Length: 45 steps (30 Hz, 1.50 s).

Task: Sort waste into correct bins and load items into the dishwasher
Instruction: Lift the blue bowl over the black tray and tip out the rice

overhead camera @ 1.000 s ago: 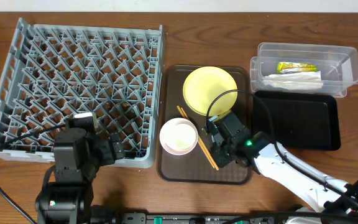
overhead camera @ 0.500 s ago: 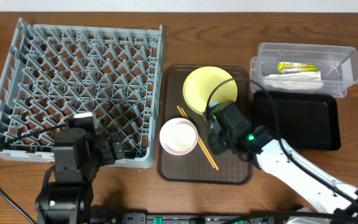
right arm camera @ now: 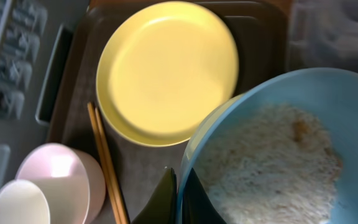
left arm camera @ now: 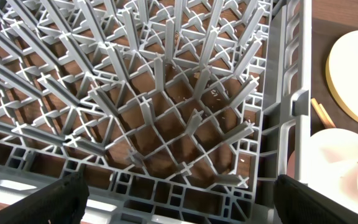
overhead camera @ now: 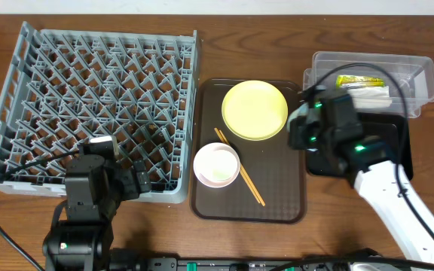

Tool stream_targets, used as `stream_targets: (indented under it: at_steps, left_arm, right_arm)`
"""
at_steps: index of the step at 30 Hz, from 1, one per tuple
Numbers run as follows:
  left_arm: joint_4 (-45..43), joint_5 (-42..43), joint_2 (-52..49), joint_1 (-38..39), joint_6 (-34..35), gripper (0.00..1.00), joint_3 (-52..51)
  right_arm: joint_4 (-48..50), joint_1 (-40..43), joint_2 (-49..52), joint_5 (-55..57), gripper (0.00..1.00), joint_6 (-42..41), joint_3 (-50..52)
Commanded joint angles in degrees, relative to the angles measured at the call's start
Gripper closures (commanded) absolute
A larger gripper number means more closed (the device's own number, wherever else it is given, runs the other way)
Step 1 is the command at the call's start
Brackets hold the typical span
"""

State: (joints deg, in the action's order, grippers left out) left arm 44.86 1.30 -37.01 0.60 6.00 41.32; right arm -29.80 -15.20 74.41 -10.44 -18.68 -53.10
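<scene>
Wooden table (overhead camera: 277, 45); right gripper (right arm camera: 178, 188) clamps the light blue bowl (right arm camera: 303, 84) of rice scraps (right arm camera: 266, 162), left gripper (left arm camera: 179, 202) spread above dish rack (left arm camera: 185, 93)

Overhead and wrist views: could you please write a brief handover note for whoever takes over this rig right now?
Left gripper open, over the rack. Right gripper shut on the blue bowl rim, scraps inside, by the black tray.
Plate, white bowl, chopsticks on the brown tray.
Done: wrapper and napkin in the tub.
Left: dump scraps, load all dishes; rack holds none.
</scene>
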Motion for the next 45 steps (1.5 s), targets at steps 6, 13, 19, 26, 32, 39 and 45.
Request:
stream_targets:
  at_steps: [6, 13, 19, 26, 32, 39, 45]
  left_arm:
    - [0.1, -0.5, 0.1, 0.2, 0.3, 0.03, 1.2]
    - [0.1, -0.5, 0.1, 0.2, 0.3, 0.03, 1.2]
    - [0.1, -0.5, 0.1, 0.2, 0.3, 0.02, 1.2]
    - [0.1, -0.5, 0.1, 0.2, 0.3, 0.03, 1.2]
    - [0.1, -0.5, 0.1, 0.2, 0.3, 0.03, 1.2]
    - [0.1, -0.5, 0.1, 0.2, 0.3, 0.03, 1.2]
    - [0.1, -0.5, 0.1, 0.2, 0.3, 0.03, 1.2]
  right_arm:
    - [0.4, 13.9, 1.2, -21.2, 0.99, -1.0, 1.6]
    - [3.7, 22.0, 5.6, -35.3, 0.99, 0.5, 5.0]
    - [6.3, 28.4, 10.1, -45.7, 0.99, 0.2, 6.1]
    - [6.7, 35.5, 15.8, -55.8, 0.99, 0.3, 6.1]
    - [7.5, 40.1, 21.5, -65.5, 0.99, 0.3, 6.1]
    - [10.1, 45.2, 25.9, -72.6, 0.99, 0.7, 6.1]
    - [14.0, 50.0, 26.1, -78.2, 0.99, -1.1, 6.1]
